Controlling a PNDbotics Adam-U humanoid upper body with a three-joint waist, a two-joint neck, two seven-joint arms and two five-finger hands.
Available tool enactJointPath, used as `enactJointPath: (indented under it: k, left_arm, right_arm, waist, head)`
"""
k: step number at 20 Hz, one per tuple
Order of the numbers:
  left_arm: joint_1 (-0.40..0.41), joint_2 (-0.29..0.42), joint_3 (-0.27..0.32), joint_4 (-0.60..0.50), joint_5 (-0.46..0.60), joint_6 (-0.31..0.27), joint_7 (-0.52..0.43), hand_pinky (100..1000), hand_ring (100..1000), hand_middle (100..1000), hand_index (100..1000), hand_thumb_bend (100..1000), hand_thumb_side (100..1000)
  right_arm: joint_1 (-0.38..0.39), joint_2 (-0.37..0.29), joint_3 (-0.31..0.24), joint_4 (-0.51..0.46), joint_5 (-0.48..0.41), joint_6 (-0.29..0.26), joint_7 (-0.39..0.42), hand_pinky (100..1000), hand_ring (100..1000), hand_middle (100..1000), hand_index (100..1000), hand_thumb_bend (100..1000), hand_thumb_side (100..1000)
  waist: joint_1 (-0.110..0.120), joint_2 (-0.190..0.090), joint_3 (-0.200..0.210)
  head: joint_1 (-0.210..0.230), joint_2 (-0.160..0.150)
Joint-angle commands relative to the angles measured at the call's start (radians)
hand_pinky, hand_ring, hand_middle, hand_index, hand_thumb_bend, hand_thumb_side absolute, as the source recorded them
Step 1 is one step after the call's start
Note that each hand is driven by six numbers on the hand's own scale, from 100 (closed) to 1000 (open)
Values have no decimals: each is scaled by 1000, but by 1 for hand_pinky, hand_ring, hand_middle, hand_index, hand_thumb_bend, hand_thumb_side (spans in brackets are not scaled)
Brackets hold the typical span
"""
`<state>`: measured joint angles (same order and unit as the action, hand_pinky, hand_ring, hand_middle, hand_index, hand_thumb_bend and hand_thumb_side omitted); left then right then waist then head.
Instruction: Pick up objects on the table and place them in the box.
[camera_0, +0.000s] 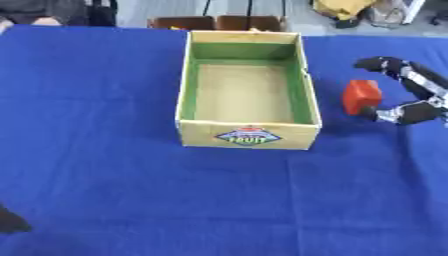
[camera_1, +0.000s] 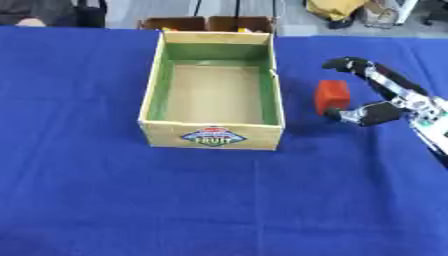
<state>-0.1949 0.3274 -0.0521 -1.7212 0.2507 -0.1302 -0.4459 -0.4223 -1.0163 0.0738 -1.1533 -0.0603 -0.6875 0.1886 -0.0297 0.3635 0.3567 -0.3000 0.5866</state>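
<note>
While the right hand (camera_1: 378, 102) at right centre brackets the red block (camera_1: 331, 96) on the cloth beside the box (camera_1: 213, 135), fingers spread and not closed, pinch squarely before lifting over the wall.

Box (camera_0: 249, 134) open-topped, interior bare; access from above unobstructed. Box right wall stands between red block (camera_1: 331, 96) and interior. Right hand (camera_1: 385, 97) brackets block. Worktop (camera_0: 105, 190) left and front bare.
</note>
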Motion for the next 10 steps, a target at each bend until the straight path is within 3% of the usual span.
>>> enactJointPath:
  k: [1, 10]
  left_arm:
    - [-4, 21, 3, -16, -1, -5, 1, 612, 550, 413, 597, 291, 1000]
    - [-3, 22, 2, -19, 1, -9, 0, 613, 550, 413, 597, 286, 1000]
  right_arm:
    - [-4, -55, -23, 4, 24, -4, -7, 977, 1000, 878, 930, 548, 466]
    - [2, -53, -29, 55, 52, 0, -25, 967, 1000, 858, 925, 520, 488]
  waist:
    - [4, -20, -1]
    - [11, -16, 5]
  head:
    - [0, -13]
    - [-1, -17]
